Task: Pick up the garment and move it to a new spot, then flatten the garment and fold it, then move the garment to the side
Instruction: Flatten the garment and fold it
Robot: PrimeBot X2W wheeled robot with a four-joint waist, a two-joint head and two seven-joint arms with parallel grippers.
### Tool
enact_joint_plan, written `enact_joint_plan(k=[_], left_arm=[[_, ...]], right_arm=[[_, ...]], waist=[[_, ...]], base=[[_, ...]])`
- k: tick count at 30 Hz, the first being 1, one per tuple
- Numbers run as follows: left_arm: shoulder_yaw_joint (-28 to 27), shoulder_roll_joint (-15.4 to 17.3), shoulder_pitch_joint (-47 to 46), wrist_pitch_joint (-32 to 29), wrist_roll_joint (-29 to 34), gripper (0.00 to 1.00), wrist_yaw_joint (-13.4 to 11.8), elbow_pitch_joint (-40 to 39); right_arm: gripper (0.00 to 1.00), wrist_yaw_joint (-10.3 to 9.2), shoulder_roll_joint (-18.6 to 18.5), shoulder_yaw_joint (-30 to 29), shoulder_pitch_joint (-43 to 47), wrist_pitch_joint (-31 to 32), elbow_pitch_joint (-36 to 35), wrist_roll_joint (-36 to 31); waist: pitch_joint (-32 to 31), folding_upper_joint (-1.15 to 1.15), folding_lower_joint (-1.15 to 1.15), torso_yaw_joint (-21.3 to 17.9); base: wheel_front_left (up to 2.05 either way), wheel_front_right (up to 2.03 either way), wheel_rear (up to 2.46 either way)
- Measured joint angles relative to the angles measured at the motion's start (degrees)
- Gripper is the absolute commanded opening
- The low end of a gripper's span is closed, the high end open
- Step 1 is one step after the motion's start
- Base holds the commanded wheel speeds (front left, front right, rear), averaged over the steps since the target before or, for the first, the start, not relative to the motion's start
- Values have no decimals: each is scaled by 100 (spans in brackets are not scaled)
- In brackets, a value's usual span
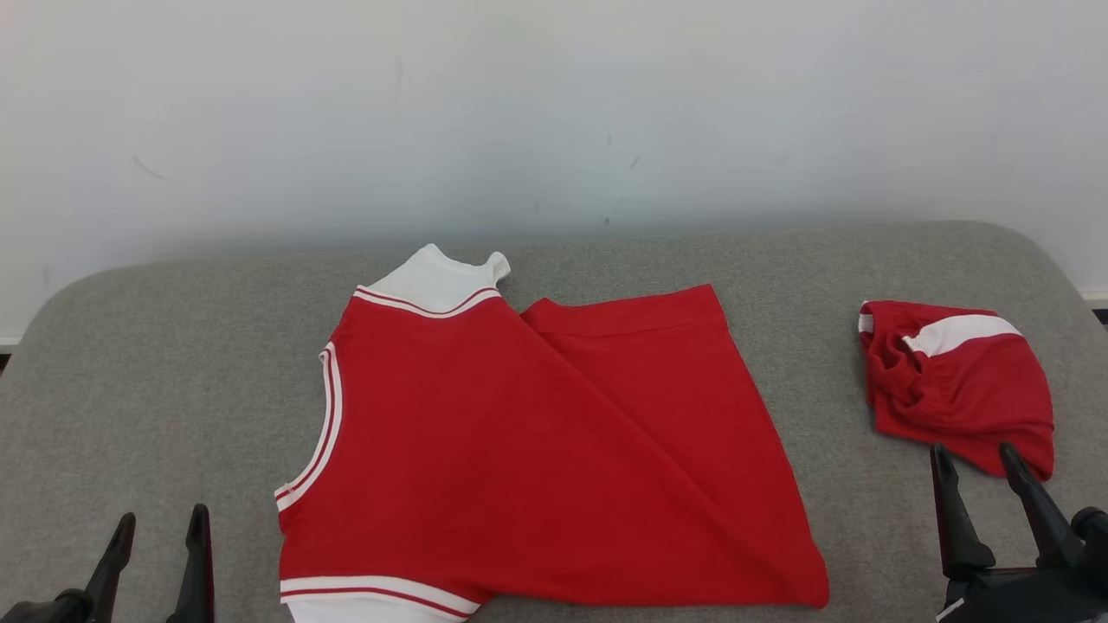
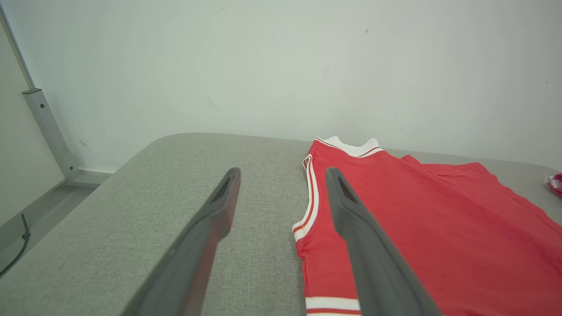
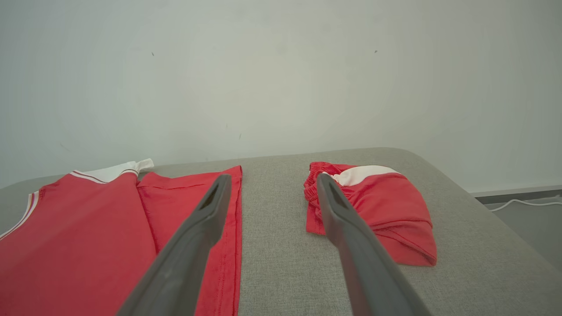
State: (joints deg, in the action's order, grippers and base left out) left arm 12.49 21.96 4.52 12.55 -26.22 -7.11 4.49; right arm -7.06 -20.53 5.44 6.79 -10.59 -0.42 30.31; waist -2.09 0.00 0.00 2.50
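Note:
A red sleeveless garment [image 1: 537, 450] with white trim lies spread in the middle of the grey padded table [image 1: 173, 363], its right part folded over on a diagonal. The left wrist view shows its armhole edge [image 2: 307, 197] and red body [image 2: 439, 228]; the right wrist view shows its right side [image 3: 109, 237]. My left gripper [image 1: 160, 528] stands open at the lower left, left of the garment and holding nothing; its fingertips [image 2: 281, 180] are over bare table. My right gripper [image 1: 978, 459] stands open at the lower right, empty [image 3: 272, 184].
A second red piece with a white stripe [image 1: 956, 381] lies bunched at the table's right, just beyond my right fingertips, and appears again in the right wrist view [image 3: 377, 210]. A white wall [image 1: 554, 112] backs the table. A grey metal post [image 2: 48, 131] stands at the left.

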Motion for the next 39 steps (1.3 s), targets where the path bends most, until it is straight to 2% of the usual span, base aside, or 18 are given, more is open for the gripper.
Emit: enact_joint_plan(k=[19, 23, 28, 30, 39], left_arm=[[-261, -246, 5, -457, 695, 100, 0, -201], [-313, -283, 47, -570, 755, 100, 0, -254], [-77, -354, 126, -893, 606, 100, 16, -261], [2, -364, 136, -1116, 342, 100, 182, -186], [368, -259, 495, -2038, -91, 100, 679, 102]], right_arm=[[100, -7, 166, -54, 10, 159, -1, -194], [100, -7, 207, -54, 63, 225, 0, -219], [100, -5, 194, -3, 194, 581, 175, -157], [100, -2, 156, 38, 252, 754, 247, -100], [100, 51, 172, 488, 353, 1321, 266, -100]], waist=[[-13, 0, 0, 63], [-19, 0, 0, 98], [-20, 0, 0, 178], [-15, 0, 0, 213], [138, 0, 0, 320]], base=[[0, 0, 0], [0, 0, 0], [0, 0, 0], [0, 0, 0], [0, 0, 0]])
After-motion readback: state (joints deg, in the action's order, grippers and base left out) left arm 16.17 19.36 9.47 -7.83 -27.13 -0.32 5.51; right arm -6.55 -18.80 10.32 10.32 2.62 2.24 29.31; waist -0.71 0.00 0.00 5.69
